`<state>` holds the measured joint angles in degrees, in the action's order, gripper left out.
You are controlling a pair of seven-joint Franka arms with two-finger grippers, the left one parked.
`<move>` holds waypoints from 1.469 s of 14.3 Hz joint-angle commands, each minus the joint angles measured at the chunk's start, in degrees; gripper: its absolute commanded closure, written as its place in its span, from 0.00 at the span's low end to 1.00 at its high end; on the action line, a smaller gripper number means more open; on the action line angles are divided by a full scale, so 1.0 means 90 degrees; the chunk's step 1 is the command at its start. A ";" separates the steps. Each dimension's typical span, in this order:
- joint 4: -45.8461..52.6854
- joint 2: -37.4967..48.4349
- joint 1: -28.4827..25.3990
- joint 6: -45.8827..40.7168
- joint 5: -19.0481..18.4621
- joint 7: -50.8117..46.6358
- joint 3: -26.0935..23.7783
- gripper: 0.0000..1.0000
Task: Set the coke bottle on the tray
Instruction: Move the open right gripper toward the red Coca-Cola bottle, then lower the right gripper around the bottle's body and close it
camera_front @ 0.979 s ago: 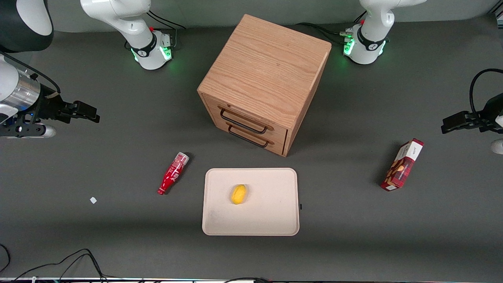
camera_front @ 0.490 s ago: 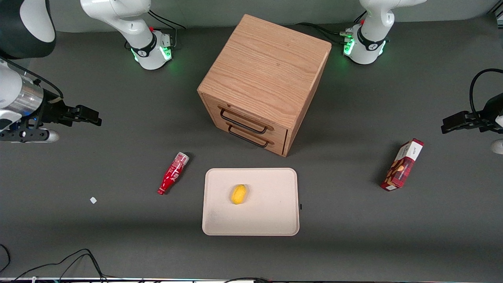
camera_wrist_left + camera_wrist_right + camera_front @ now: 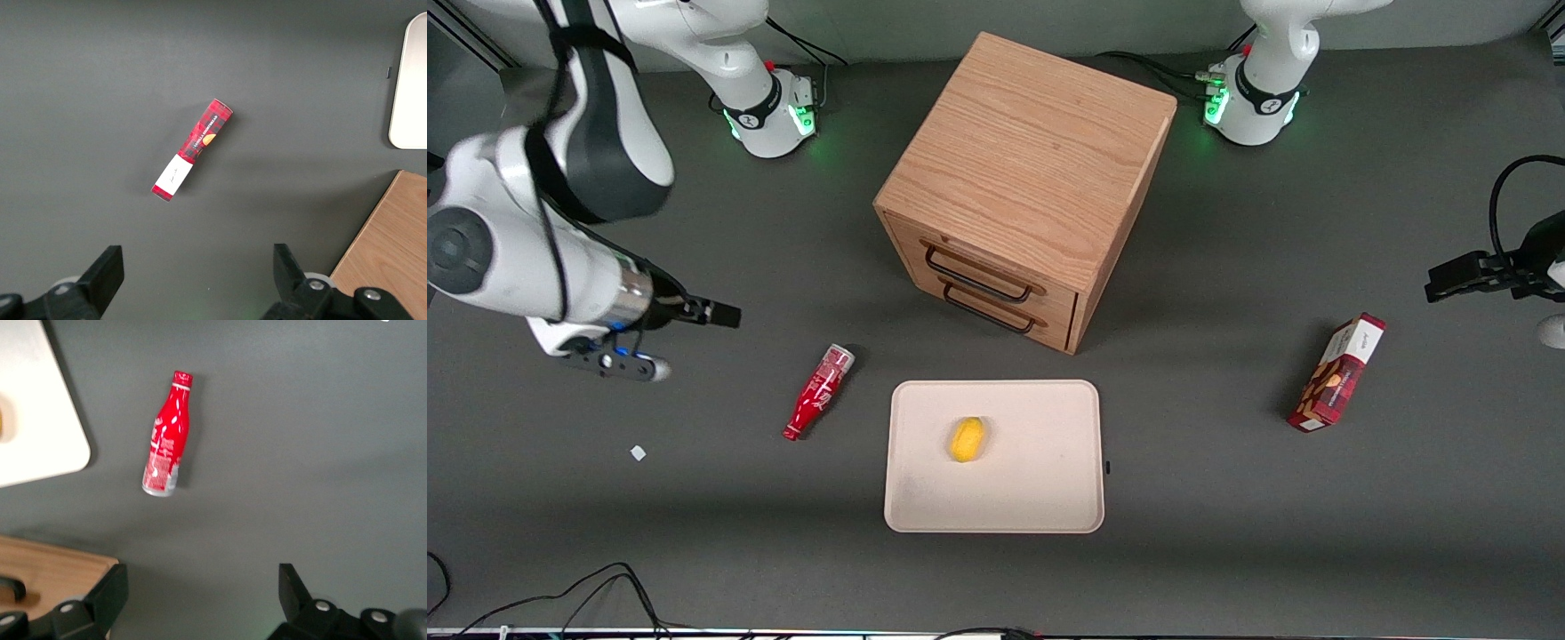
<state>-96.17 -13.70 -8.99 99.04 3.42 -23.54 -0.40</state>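
The coke bottle (image 3: 818, 392) (image 3: 167, 437) lies on its side on the dark table, beside the cream tray (image 3: 1040, 498) (image 3: 40, 447) on the working arm's side, its red cap nearer the front camera and its silvery base farther. My gripper (image 3: 716, 313) (image 3: 203, 590) hangs open above the table, farther from the front camera than the bottle and more toward the working arm's end, with nothing between its fingers.
A yellow lemon-like object (image 3: 967, 439) rests on the tray. A wooden two-drawer cabinet (image 3: 1023, 187) stands farther from the camera than the tray. A red snack box (image 3: 1337, 372) (image 3: 193, 149) lies toward the parked arm's end. A small white scrap (image 3: 638, 452) lies near the bottle.
My gripper has swung in from the working arm's end of the table toward the bottle and a little nearer the front camera. The bottle, tray and box have not moved.
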 commanded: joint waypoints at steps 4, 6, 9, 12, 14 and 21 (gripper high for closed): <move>-0.0553 -0.0334 0.0003 0.1297 0.0021 -0.1434 -0.0199 0.00; -0.0973 -0.0392 0.0003 0.2058 0.0021 -0.1923 -0.0316 0.00; -0.1209 -0.0733 -0.0007 0.2803 -0.0018 -0.2305 -0.0425 0.00; -0.1200 -0.1133 -0.0212 0.3349 -0.0057 -0.2715 -0.0425 0.00; -0.1200 -0.1416 -0.0280 0.3740 -0.0242 -0.2930 -0.0425 0.00; -0.1190 -0.2042 -0.0290 0.4532 -0.0487 -0.3301 -0.0425 0.00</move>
<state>-107.26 -31.24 -11.41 138.20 0.72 -50.21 -4.24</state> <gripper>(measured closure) 0.000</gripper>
